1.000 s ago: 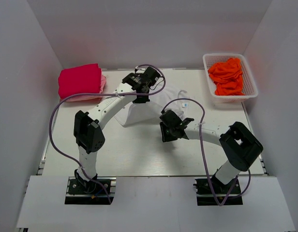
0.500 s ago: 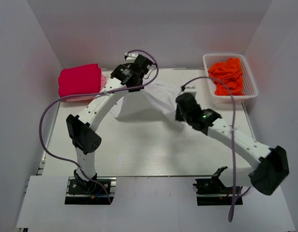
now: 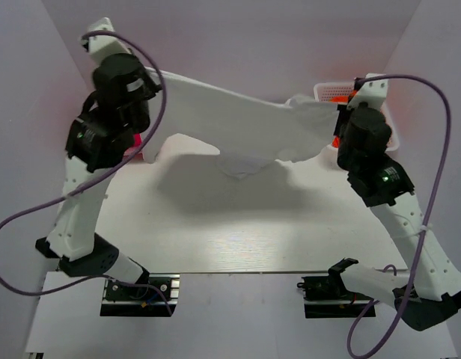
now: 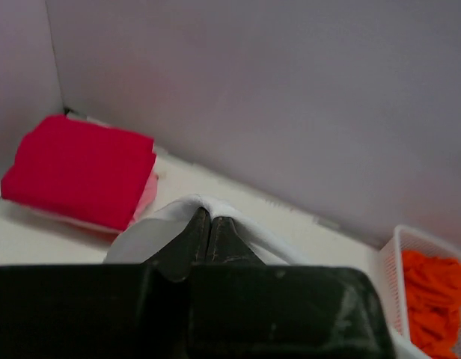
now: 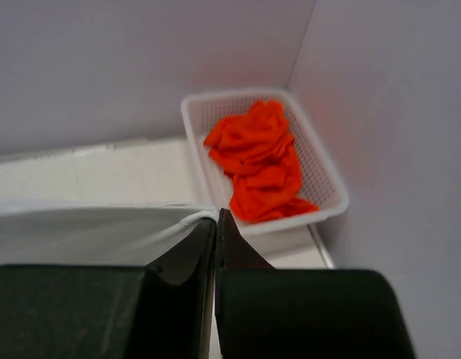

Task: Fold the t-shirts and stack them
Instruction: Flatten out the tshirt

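The white t-shirt (image 3: 238, 123) is held stretched above the tabletop (image 3: 230, 224), one end pinched in the closed left claw (image 4: 209, 218), the other in the closed right claw (image 5: 218, 218). A folded crimson t-shirt (image 4: 77, 168) is seen at the tabletop's far-left corner.

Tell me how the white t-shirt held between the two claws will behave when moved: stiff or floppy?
Probably floppy: the white t-shirt sags between the left claw and the right claw. Likely light: two small edge pinches carry it. If one claw let go, it would probably drop and crumple.
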{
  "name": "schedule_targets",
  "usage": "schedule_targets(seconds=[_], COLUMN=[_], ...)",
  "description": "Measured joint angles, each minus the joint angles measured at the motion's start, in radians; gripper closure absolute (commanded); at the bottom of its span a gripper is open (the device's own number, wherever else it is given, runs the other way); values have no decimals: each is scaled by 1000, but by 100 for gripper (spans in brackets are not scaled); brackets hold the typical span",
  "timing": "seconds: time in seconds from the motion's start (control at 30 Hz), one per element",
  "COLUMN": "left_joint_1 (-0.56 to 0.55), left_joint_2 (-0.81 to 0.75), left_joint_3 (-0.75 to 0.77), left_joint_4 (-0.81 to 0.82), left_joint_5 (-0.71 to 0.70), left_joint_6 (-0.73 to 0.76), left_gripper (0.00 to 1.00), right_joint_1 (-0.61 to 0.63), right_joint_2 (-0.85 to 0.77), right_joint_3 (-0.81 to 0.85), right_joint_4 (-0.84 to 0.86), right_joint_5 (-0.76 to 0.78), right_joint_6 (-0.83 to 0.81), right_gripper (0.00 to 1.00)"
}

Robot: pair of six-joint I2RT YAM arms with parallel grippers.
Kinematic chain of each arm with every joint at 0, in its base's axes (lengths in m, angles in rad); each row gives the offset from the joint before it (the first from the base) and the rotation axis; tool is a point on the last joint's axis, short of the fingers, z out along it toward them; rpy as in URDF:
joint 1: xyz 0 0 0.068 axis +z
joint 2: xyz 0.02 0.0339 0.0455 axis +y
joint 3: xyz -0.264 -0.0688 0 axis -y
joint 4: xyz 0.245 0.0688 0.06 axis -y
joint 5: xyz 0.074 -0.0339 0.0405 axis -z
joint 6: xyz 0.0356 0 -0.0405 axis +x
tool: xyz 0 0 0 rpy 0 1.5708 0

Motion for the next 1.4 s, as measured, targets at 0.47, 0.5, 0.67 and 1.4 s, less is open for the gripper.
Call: schedule_targets(seconds=[0.47,0.5,0.67,1.4], left_joint_1=[-21,-21,-16,-5], left_joint_2=[-385,-406,-498,-458], left_joint_3=[-126,-131,-151,-675], left_joint_4=[264,270,290,305], left_joint_5=[259,296,480,355], left_joint_6=[163,164,142,-87], left_gripper=[100,100,100,100], right_joint_1=[-4,-4,-4,-6], right_joint_2=[-73,-81,-149,-112], right_joint_3=[473,503,594,-8], right_joint_4=[101,96,92,386], right_joint_5=[-220,-248,-372,-307], right_joint_6=[-331,-338,-377,-403], right_gripper=[100,100,100,100])
